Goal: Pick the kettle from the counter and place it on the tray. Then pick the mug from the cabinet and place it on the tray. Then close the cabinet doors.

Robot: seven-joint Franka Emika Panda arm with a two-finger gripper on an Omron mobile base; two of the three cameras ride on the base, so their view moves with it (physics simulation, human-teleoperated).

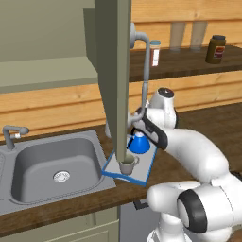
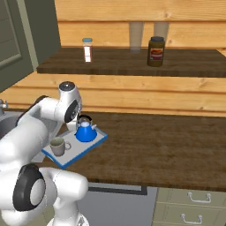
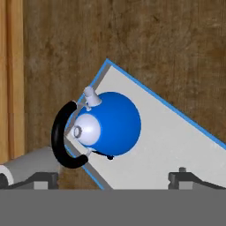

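From the left base view, the kettle (image 1: pixel 139 143) and the mug (image 1: pixel 127 165) both stand on the tray (image 1: pixel 143 175), which lies on the counter (image 1: pixel 222 124) just right of the sink (image 1: pixel 49 166), so the remaining step looks like closing the cabinet doors (image 1: pixel 114 71); one door stands edge-on toward the camera and hangs right over the tray, hiding part of the mug and the far part of the tray's left edge. The risk here, as I judge it, is that the arm, folded low between door and tray, clips the kettle handle or nudges the mug as it lifts away, or pushes the door the wrong way because its bar handle (image 1: pixel 144 71) sits on the far side of the panel. In the right base view, the kettle (image 2: pixel 85 131) sits at the far end of the tray (image 2: pixel 85 151) and the mug (image 2: pixel 58 146) at the near-left end, apart from each other; the arm's white body covers the tray's left edge and the tool itself, and the cabinet (image 2: pixel 17 39) is cut off at the left. In the hand view, the tool (image 3: pixel 112 180) looks straight down with its tips spread wide and holding nothing; the kettle (image 3: pixel 110 123) is off-centre, near the tray's (image 3: pixel 176 141) edge, so a careless sweep could tip it off onto the counter.
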